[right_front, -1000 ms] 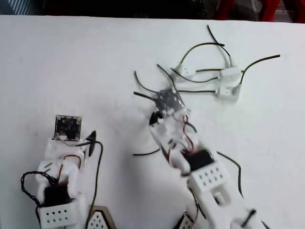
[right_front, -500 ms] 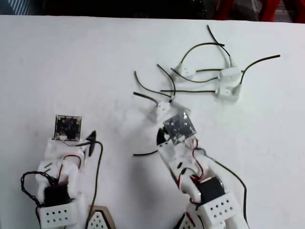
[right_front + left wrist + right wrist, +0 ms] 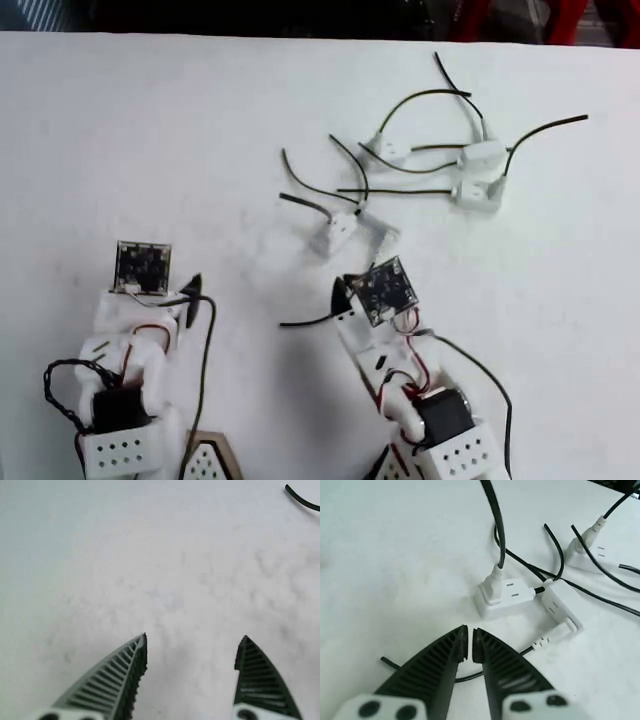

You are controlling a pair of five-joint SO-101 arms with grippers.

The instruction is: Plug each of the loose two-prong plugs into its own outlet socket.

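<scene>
A white outlet socket (image 3: 506, 596) lies on the table just beyond my right gripper (image 3: 469, 631), with a white plug (image 3: 494, 583) standing in its side. A second white plug (image 3: 562, 608) sits in a second socket beside the first one's other end, its black cable trailing off. My right gripper is shut with nothing in it. From above, these sockets sit mid-table, ahead of the right arm (image 3: 385, 290). Further sockets (image 3: 480, 155) and plugs (image 3: 385, 150) lie tangled in black cables at the far right. My left gripper (image 3: 192, 641) hangs open over bare table.
The end of a plug's black cable (image 3: 305, 322) lies on the table beside the right arm. The left arm (image 3: 140, 290) stands at the near left, with wide bare white table around and beyond it. A cable end (image 3: 300, 497) shows far from the left gripper.
The right arm has drawn back from the mid-table sockets toward the near edge, uncovering the sockets and their plugs. The left arm has not moved.
</scene>
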